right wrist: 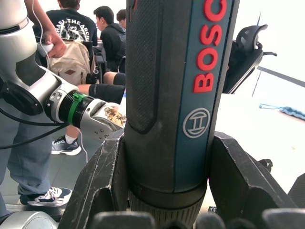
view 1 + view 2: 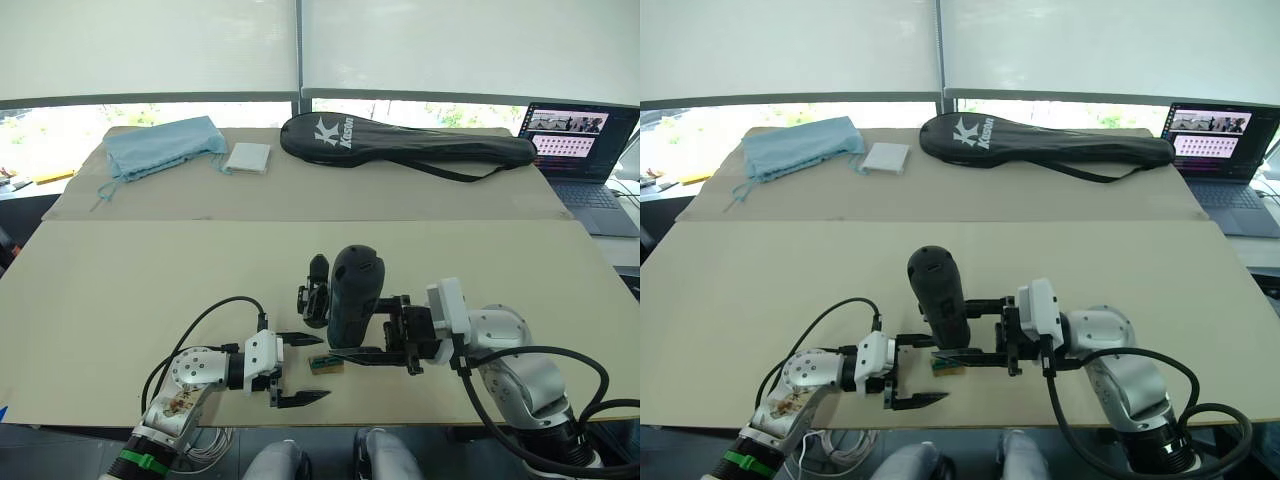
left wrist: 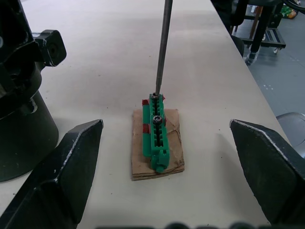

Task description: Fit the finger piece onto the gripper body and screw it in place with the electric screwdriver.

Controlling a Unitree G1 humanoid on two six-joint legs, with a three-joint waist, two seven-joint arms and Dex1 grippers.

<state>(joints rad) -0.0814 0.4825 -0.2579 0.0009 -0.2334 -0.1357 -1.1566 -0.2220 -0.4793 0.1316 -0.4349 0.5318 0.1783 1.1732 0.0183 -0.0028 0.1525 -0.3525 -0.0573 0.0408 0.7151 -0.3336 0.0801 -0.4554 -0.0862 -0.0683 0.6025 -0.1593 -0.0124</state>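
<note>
We see the right gripper (image 2: 385, 340) with its jaws clamped on the electric screwdriver (image 2: 354, 295), whose bit meets a screw in the green box (image 3: 157, 138) on the tabletop (image 2: 150, 280). That box lies between the wide-open, empty jaws of the left gripper (image 2: 300, 369). The gripper body (image 2: 315, 290) stands just beyond.

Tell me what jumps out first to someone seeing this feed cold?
The electric screwdriver stands upright mid-table, clamped in the right gripper, its thin bit planted on a screw in the small green screw holder. The left gripper, jaws wide open, flanks that holder. Behind, a long black racket bag lies beside a laptop.
</note>
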